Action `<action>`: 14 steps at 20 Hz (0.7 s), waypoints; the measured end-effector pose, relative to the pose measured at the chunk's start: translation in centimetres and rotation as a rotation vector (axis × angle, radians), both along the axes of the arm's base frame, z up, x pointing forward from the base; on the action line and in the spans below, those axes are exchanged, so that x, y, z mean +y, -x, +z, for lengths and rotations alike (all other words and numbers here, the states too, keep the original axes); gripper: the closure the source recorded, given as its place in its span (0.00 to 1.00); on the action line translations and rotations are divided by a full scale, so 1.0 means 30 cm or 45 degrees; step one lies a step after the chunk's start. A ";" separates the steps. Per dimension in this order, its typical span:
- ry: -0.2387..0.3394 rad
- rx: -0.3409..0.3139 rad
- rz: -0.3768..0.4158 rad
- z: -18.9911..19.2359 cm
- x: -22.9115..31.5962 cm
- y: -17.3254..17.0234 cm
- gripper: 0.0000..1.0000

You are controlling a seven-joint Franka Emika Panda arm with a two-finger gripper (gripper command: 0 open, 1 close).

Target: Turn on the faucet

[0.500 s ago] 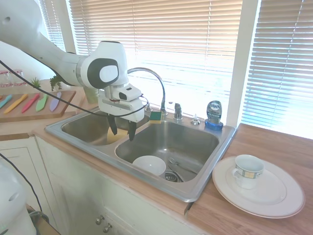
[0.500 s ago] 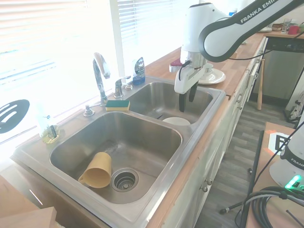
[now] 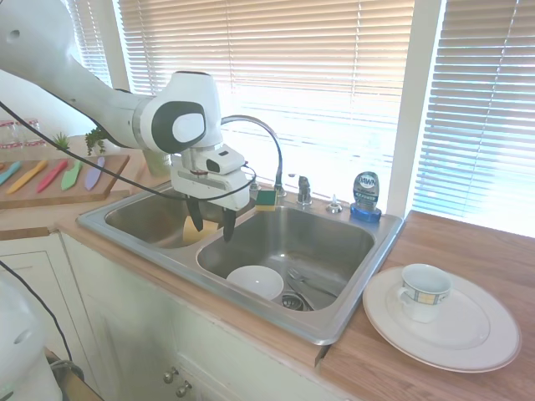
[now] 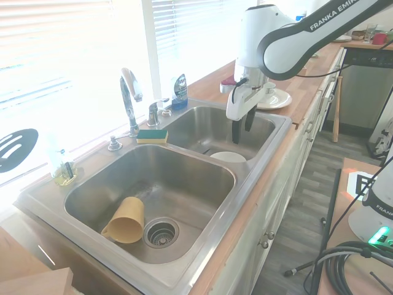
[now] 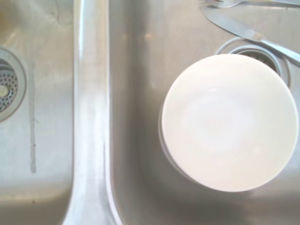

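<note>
One small shift in half a second: gripper [image 3: 214, 225] has edged a touch toward the back of the sink, roughly toward 2 o'clock in the first exterior view. Fingers apart, holding nothing, pointing straight down over the divider between the two basins. Judgement: approach phase only, contact with the tap not yet made.

Nearest, first exterior view: white bowl [image 3: 255, 281] in the right-hand basin, below the gripper at about 5 o'clock. Plate [image 3: 468, 342] with a mug [image 3: 424, 291] on the counter at 4 o'clock.

Further back: faucet [image 3: 259, 138], its gooseneck spout arching behind the gripper; lever handle [image 3: 304, 190] on the rear deck, at about 2 o'clock from the gripper and well apart from it. Blue soap bottle [image 3: 365, 195] beyond that.

Second exterior view shows the yellow cup [image 4: 126, 220] lying in the other basin, and the clear gap between gripper and lever. Wrist view shows cutlery [image 5: 243, 30] by the drain, the bowl from straight above; no faucet in it.
</note>
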State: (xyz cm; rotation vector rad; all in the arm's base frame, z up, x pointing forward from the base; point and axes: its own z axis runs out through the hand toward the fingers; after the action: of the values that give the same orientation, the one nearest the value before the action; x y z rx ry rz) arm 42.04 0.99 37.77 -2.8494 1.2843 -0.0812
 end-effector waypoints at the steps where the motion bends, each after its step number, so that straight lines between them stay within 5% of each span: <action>1: 0.001 0.000 -0.001 0.000 -0.002 0.000 1.00; 14: 0.012 0.000 0.003 0.000 -0.008 0.000 1.00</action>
State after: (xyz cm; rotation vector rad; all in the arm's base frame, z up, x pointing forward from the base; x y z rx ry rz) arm 42.05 0.74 37.77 -2.8587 1.2839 -0.0876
